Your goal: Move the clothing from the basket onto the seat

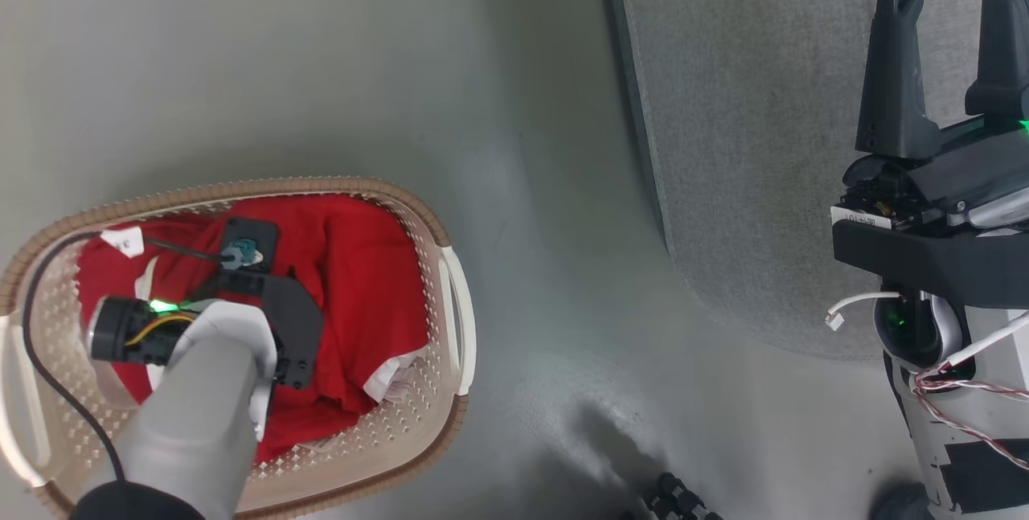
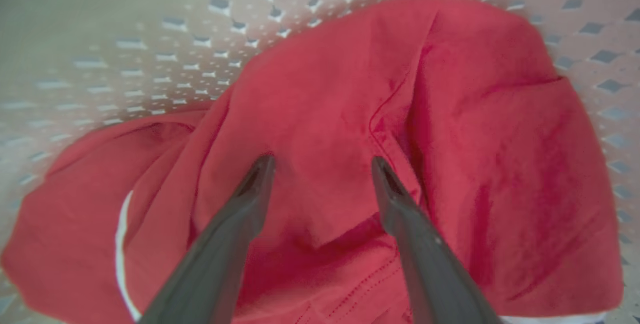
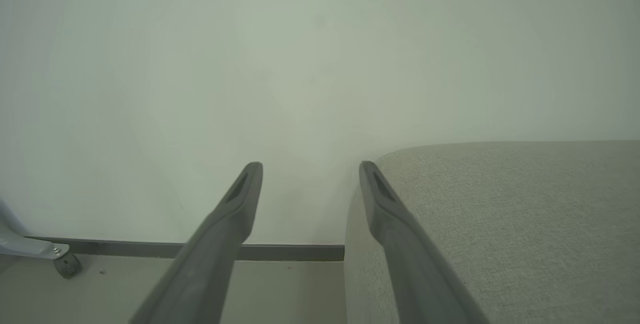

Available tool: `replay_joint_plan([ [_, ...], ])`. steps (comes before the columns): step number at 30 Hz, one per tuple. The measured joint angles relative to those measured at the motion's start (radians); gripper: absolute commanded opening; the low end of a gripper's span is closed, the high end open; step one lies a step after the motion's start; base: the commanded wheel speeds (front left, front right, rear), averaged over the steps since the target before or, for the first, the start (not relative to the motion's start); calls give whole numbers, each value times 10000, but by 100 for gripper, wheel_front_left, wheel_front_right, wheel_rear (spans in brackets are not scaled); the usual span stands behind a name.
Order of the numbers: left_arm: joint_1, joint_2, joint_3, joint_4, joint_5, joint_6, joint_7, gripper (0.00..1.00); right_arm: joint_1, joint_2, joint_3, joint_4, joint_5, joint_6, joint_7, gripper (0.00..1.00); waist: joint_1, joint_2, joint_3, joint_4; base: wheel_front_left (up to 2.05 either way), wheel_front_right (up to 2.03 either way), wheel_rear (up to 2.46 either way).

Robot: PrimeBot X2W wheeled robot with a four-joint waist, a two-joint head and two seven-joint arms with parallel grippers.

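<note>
L gripper (image 2: 322, 161) spread wide, tips at red clothing (image 2: 325, 78) piled in basket (image 1: 321, 184), R gripper (image 3: 310, 166) spread too, up by seat (image 1: 764, 102) edge, 2 grippers well apart

basket (image 1: 321, 182) cut by left edge, clothing (image 1: 362, 263) partly under left arm (image 1: 193, 407); seat (image 1: 748, 142) — cropped at top

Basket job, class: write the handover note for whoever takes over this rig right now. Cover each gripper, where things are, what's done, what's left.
Left gripper: open, tips down at the clothing inside the basket, nothing gripped yet.
Right gripper: open, empty, held by the edge of the seat.
Clothing: heaped in the basket on the floor, left of the seat.
Done: the reach into the basket.
Left: close on a garment, lift it, carry it to the seat, repeat.
</note>
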Motion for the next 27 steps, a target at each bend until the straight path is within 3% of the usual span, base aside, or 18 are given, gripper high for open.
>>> replay_joint_plan([
  [12, -574, 58, 470, 570, 61, 84, 4, 98, -51, 98, -144, -405, -67, 31, -2, 100, 0, -1, 814, -279, 0, 0, 0],
  [13, -618, 17, 512, 623, 58, 84, 25, 76, -51, 96, -198, -443, -86, 31, 0, 100, 0, -1, 864, -293, 0, 0, 0],
  [15, -661, -52, 629, 686, -38, 84, 75, 0, -70, 119, -240, -573, -136, 29, -2, 100, 0, -1, 941, -305, 0, 0, 0],
  [27, -867, -219, 811, 1039, -232, 86, 226, 0, -215, 217, -399, -911, -224, 35, -2, 100, -1, -2, 1040, -281, 0, 0, 0],
])
